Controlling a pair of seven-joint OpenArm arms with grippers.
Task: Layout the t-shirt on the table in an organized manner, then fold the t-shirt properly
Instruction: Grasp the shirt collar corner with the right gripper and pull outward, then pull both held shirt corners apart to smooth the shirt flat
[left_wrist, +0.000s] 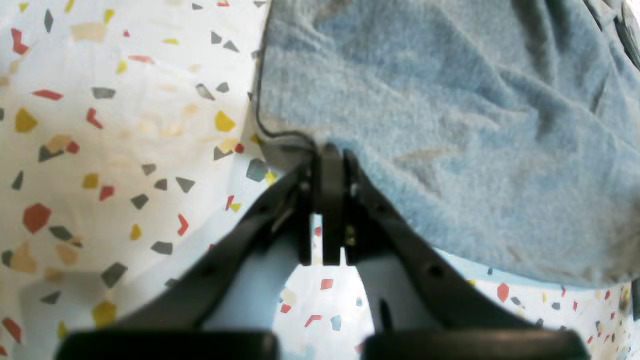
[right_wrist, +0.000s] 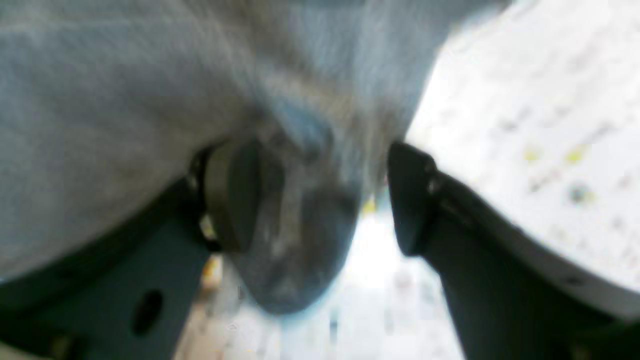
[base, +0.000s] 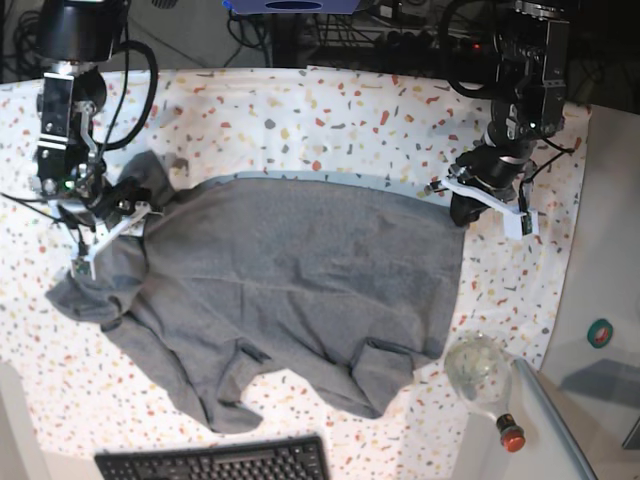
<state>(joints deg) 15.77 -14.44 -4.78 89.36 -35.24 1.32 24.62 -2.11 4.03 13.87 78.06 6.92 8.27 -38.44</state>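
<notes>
Spreading the t-shirt (base: 290, 270) flat is the step in hand, and it looks only partly done: the garment lies across the middle of the table (base: 330, 110), its far edge drawn fairly straight, while the near side by the keyboard (base: 215, 462) is bunched, with sleeves and folds rumpled.

The left pincer (left_wrist: 327, 155) is pressed together on a corner of the shirt's edge, low over the table, and the cloth runs away from it with only shallow wrinkles. The right pincer (right_wrist: 325, 195) stands spread, a lump of grey fabric hanging between its two sides; the blur in the wrist view makes it hard to say whether the cloth touches either of them. In the base view this pincer sits at the crumpled end of the shirt.

To do this well, the left hold should probably stay firm as an anchor. The right pincer would do better to take a clean edge, not a wad of several layers, then draw outward and slightly toward the table's far side so the fabric tautens evenly. Pulling too high risks lifting the whole shirt; pulling too hard may drag the anchored corner. The glass bottle (base: 480, 372) at the near corner is best kept clear of.
</notes>
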